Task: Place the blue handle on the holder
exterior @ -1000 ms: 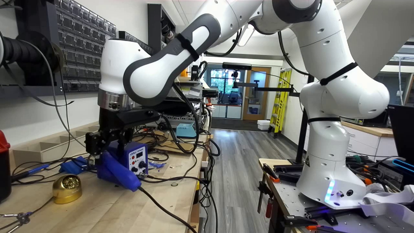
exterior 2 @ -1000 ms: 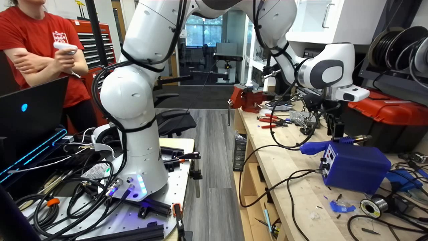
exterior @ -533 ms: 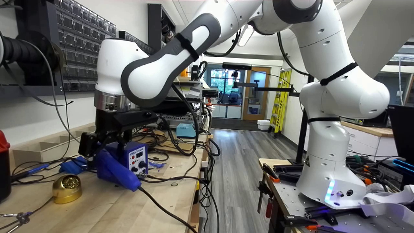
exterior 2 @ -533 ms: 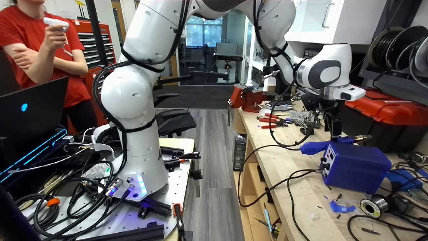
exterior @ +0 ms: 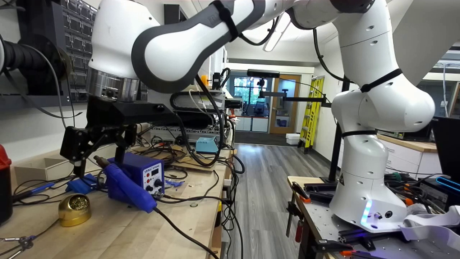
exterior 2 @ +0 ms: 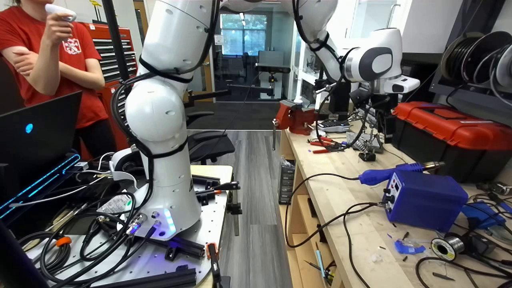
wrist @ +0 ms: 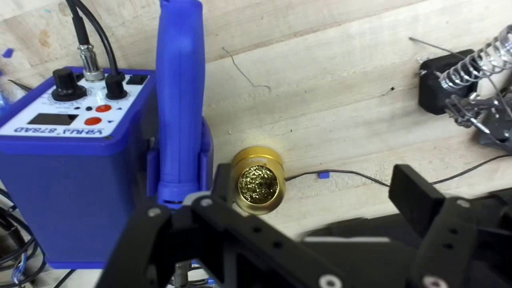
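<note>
claw [wrist: 318,191] agape, empty; blue handle [wrist: 181,96] lower, to 1 side, axis approx. across grip line, prob. seated in holder [wrist: 206,158].

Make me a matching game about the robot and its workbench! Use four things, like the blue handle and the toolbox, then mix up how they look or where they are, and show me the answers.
Things:
1. blue handle
2. gripper
3. soldering tip cleaner
4. toolbox

Clues:
A. black below, red on top
B. resting in the holder at the side of the blue box-shaped station
C. gold, with curly metal wool inside
D. open, gripping nothing

Right pairs: 1-B, 2-D, 3-C, 4-A
</note>
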`<state>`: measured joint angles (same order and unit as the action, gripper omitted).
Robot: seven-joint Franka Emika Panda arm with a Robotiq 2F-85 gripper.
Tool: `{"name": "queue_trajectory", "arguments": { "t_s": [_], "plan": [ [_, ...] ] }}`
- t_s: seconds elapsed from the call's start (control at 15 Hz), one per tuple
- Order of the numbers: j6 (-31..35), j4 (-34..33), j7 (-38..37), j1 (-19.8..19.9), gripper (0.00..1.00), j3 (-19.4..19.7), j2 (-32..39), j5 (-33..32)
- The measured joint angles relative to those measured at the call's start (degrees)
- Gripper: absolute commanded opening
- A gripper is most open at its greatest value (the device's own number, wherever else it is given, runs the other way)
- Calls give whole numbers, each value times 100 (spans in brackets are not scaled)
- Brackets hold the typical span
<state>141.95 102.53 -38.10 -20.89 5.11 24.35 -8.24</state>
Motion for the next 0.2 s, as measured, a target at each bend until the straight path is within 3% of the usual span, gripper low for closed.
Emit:
{"name": "queue_trajectory", "arguments": {
  "t_s": [0.2],
  "plan": [
    [-207, 25, -152, -75, 100, -49, -159, -135]
  ]
}}
